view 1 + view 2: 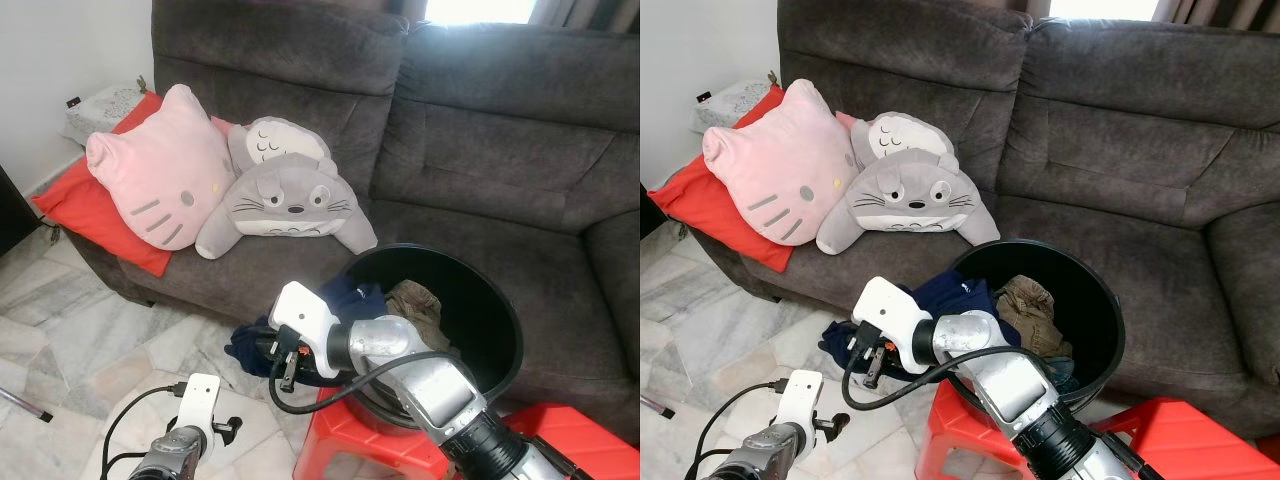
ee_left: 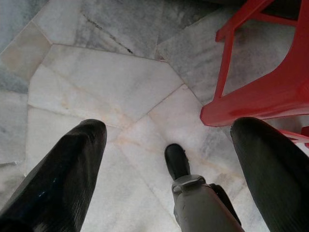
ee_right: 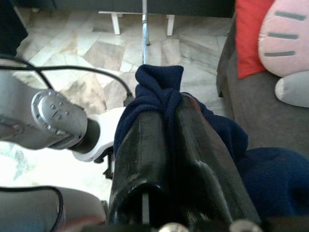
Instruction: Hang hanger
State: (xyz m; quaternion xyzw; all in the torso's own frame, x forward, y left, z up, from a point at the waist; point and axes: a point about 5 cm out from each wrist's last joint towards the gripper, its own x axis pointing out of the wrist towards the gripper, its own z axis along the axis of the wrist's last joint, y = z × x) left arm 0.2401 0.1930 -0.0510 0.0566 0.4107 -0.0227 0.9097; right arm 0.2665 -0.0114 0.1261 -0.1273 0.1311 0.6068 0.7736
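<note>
So the right gripper [image 3: 166, 121] has its jaws clenched tight on a fold of a navy blue knit garment [image 3: 212, 140], the cloth bunched up and squeezed between the two black fingers [image 3: 140, 159]. That garment trails from the jaws over the left rim of the black laundry bucket [image 1: 495, 300], with part of it drooping toward the marble floor [image 1: 90, 340] just beside the bucket. Inside the bucket there's more clothing, an olive-brown crumpled piece [image 1: 420, 305] sitting toward the sofa side. The bucket stands on a red plastic stool [image 1: 350, 450]. The left gripper [image 2: 169, 145] hangs low over the floor near that stool's leg, jaws released and spread wide with nothing between them. Behind the bucket is a dark grey sofa [image 1: 480, 150], and on its seat, well apart from the bucket, lean a pink cat-face cushion [image 1: 160, 180], a grey Totoro plush [image 1: 285, 200] touching it, and a red pillow [image 1: 85, 215] behind the pink one. Can't spot a hanger anywhere, so I can't tell where it is.
</note>
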